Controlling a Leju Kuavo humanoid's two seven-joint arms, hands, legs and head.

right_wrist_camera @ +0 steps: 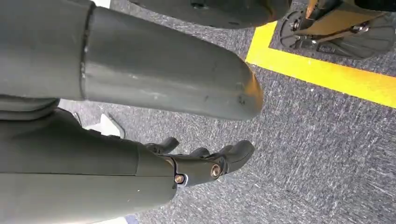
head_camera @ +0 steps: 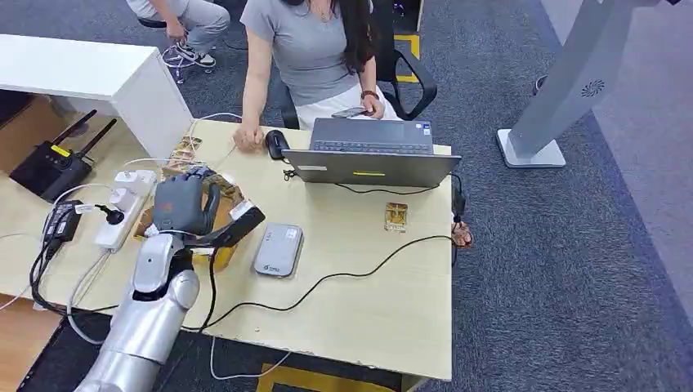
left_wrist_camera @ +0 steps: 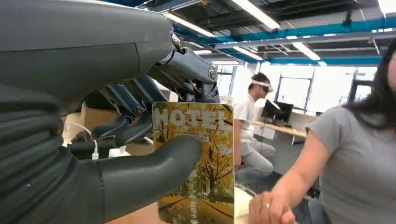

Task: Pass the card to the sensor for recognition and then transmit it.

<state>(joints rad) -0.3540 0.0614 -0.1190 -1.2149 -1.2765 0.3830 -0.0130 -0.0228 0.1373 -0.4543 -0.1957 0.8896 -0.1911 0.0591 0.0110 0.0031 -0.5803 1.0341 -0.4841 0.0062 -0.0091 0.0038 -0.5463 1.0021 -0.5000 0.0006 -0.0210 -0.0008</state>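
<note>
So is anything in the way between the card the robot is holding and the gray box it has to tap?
Nothing visible. The left hand holds the card just beside the gray sensor, above the open cardboard box.

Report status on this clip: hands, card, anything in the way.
Left hand grips the card upright. Right hand empty, fingers apart, above carpet. Grey sensor just beside left hand; nothing blocking the way.
</note>
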